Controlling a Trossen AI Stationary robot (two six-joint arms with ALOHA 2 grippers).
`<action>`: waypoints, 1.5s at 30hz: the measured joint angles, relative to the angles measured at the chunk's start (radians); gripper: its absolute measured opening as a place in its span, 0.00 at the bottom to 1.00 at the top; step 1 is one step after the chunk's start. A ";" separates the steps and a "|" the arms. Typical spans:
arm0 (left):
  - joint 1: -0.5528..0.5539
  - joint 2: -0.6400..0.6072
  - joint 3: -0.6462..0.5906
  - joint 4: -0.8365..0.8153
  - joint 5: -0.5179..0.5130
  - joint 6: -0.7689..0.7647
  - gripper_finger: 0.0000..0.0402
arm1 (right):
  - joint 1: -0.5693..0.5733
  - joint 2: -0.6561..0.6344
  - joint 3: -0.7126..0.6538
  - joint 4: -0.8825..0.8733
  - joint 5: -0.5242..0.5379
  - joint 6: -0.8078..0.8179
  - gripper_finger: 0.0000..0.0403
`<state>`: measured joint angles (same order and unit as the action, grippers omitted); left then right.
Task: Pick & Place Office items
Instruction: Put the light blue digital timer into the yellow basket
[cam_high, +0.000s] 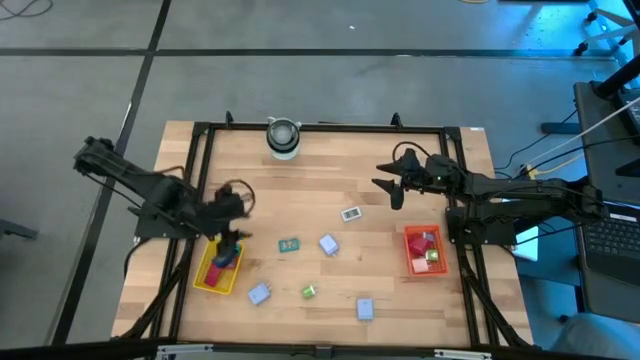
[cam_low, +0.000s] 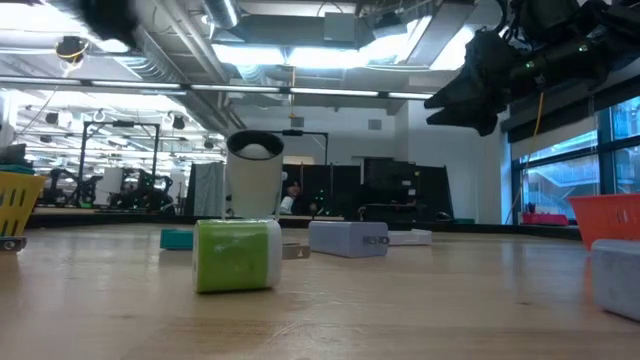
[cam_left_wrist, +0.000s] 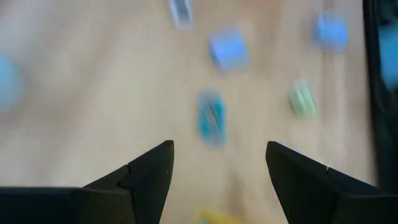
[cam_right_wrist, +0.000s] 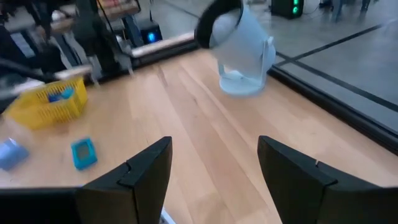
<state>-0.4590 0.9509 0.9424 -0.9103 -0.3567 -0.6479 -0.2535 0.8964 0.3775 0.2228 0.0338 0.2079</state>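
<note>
The wooden table (cam_high: 330, 190) takes up the middle of the room, framed in black rails, with a dark arm reaching in from either side. On its left edge sits the yellow tray (cam_high: 207, 281), with red, pink and blue pieces lying in it, and the left gripper (cam_high: 232, 243) hangs right over that tray's inner end, its fingers spread wide and nothing between them. Across the table the red tray (cam_high: 411, 262) rests by the right rail with a few small blocks inside, one of them green. The right gripper (cam_high: 392, 187) is held up off the wood, well apart from that tray, released and empty. At the far edge stands the grey-white cylinder (cam_high: 283, 137), upright. The office items lie loose between the trays: a teal packet (cam_high: 289, 245), a lavender block (cam_high: 328, 244), a pale packet (cam_high: 350, 213), another lavender block (cam_high: 259, 294), a blue block (cam_high: 365, 308) and a bright green block (cam_high: 309, 291) near the front.
</note>
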 joint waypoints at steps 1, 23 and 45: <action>-0.003 -0.010 -0.002 0.038 -0.079 0.043 0.62 | 0.000 0.000 0.000 0.020 0.000 0.015 0.60; 0.446 -0.282 -0.704 1.071 0.156 0.253 0.60 | -0.058 -0.333 0.081 -0.261 -0.152 -0.011 0.60; 0.530 0.218 -0.443 0.734 0.562 0.392 0.60 | -0.058 -0.372 0.081 -0.375 -0.120 0.019 0.60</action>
<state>0.0713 1.1693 0.4995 -0.1758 0.2057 -0.2557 -0.3115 0.5240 0.4583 -0.1523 -0.0860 0.2272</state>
